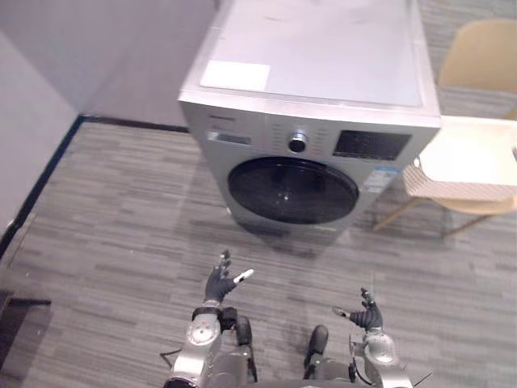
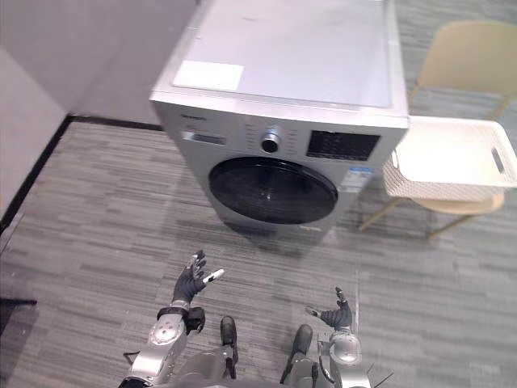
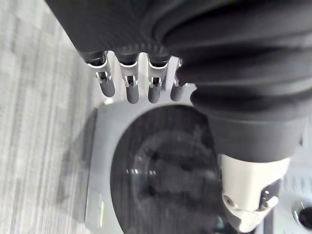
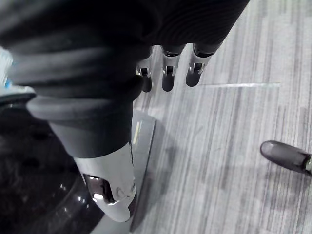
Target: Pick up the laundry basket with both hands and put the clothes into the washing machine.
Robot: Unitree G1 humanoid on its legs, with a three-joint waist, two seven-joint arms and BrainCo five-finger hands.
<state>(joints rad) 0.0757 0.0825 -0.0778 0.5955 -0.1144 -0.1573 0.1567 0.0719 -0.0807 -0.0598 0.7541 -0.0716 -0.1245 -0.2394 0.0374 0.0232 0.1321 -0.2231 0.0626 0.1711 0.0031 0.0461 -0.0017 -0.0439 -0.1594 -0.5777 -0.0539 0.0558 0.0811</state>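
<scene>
A silver washing machine stands ahead of me, its dark round door closed. A white laundry basket rests on a beige chair to the machine's right; its inside looks plain white. My left hand is raised low in front of the machine, fingers straight and holding nothing. My right hand hovers lower and to the right, also open and empty, its fingers spread over the floor. Both hands are well short of the basket. The door shows past the left hand's fingers.
The beige chair stands right of the machine, its wooden legs angled onto the grey striped floor. A wall with a dark baseboard runs along the left. Open floor lies between me and the machine.
</scene>
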